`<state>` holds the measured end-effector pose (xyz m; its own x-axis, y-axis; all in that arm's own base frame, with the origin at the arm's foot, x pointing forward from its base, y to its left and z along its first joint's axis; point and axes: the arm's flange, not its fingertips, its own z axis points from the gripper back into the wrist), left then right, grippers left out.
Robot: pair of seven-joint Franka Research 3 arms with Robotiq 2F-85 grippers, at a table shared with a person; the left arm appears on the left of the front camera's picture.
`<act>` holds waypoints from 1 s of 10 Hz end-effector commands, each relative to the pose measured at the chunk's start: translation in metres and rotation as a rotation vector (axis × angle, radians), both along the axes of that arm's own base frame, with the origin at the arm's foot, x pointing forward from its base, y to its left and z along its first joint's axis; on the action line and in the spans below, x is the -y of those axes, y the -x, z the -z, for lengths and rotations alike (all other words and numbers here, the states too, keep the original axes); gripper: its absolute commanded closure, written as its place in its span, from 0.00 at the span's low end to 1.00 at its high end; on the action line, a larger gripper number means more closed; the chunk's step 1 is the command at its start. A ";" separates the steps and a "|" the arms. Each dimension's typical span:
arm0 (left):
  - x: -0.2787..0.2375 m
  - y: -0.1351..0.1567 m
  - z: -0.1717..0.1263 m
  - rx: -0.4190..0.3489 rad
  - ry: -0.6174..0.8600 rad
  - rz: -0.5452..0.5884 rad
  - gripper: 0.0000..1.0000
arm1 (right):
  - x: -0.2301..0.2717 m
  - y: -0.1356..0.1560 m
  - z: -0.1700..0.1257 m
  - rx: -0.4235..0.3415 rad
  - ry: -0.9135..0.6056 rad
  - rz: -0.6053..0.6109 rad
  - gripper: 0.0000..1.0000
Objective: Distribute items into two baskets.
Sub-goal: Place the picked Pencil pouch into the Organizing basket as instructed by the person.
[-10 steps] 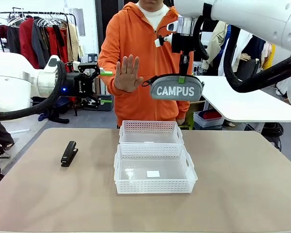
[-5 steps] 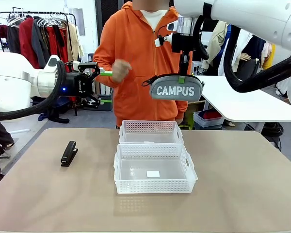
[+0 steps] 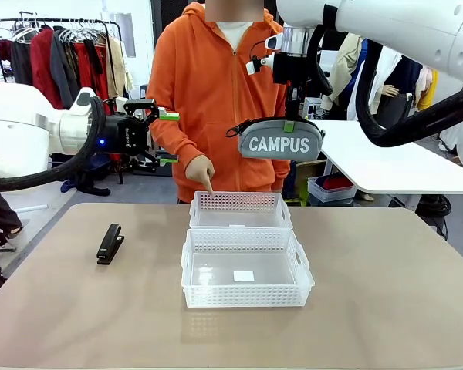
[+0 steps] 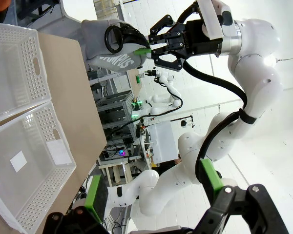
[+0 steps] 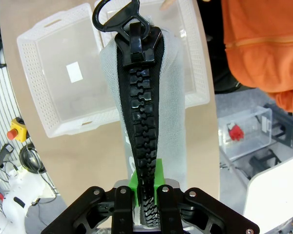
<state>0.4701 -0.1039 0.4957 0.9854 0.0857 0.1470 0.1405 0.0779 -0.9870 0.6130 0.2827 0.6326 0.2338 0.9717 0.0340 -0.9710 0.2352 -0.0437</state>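
Hanging grey fabric pouch [image 3: 282,143], rectangular lattice-walled plastic baskets [image 3: 247,295], black stapler [image 3: 109,243]

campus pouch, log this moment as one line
right tool: shut on pouch, held in air | left tool: open, empty | person's hand: pointing at far basket | stapler: on table

Pouch [image 3: 282,142] aloft; stapler [image 3: 109,243] left of baskets [image 3: 245,295]

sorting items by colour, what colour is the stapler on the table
Black. The stapler lies on the tan table's left side, clearest in the front view.
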 end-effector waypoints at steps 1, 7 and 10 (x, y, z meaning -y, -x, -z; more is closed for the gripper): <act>-0.001 0.001 -0.002 0.003 0.004 0.000 0.00 | 0.000 0.001 -0.003 0.006 0.000 -0.001 1.00; -0.001 0.001 -0.002 0.003 0.004 0.000 0.00 | 0.000 0.001 -0.003 0.006 0.000 -0.001 1.00; -0.001 0.001 -0.002 0.003 0.004 0.000 0.00 | -0.006 -0.002 0.011 0.022 -0.006 -0.034 1.00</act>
<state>0.4701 -0.1039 0.4957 0.9854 0.0857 0.1470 0.1405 0.0779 -0.9870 0.6146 0.2846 0.6293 0.2314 0.9722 0.0349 -0.9716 0.2328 -0.0436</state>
